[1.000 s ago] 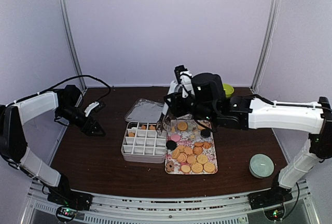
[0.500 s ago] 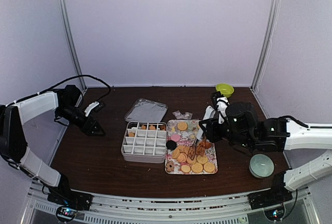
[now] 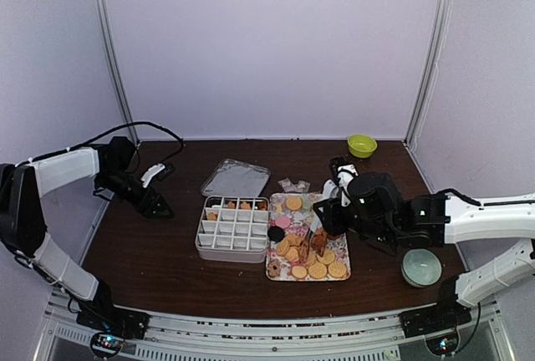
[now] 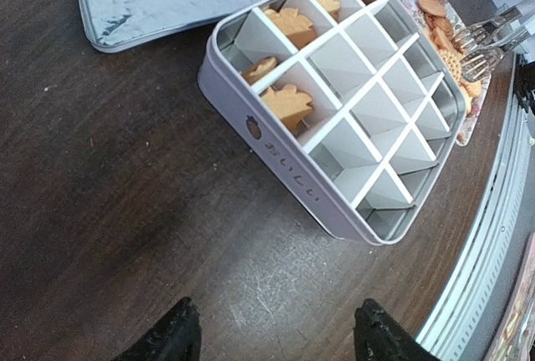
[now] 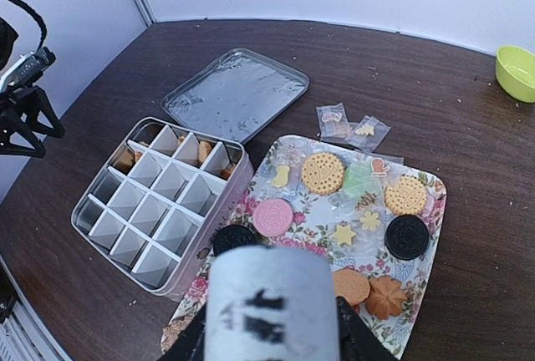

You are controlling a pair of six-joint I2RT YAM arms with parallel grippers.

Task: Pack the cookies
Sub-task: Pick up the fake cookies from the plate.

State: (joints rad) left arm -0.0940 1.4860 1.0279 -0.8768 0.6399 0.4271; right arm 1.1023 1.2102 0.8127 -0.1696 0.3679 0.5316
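Observation:
The cookies (image 3: 309, 252) lie on a floral tray (image 3: 272, 272): mostly golden, with a pink one (image 5: 273, 216) and dark ones (image 5: 407, 236). A few golden cookies (image 4: 287, 104) sit in the far compartments of a white divided tin (image 3: 232, 229). My right gripper (image 3: 330, 213) is shut on the handle of metal tongs (image 5: 272, 302), whose tips (image 3: 313, 246) hang over the near cookies on the tray. My left gripper (image 4: 272, 340) is open and empty, low over the bare table left of the tin (image 4: 292, 179).
The tin's lid (image 3: 236, 179) lies behind the tin. Small clear packets (image 5: 347, 123) lie at the tray's far edge. A green bowl (image 3: 362, 144) stands at the back right, a pale bowl (image 3: 420, 266) at the near right.
My right arm has drawn back from over the tin's far side to the right, then eased left; the tongs' tips now hang over the tray's near cookies. The left arm has barely moved.

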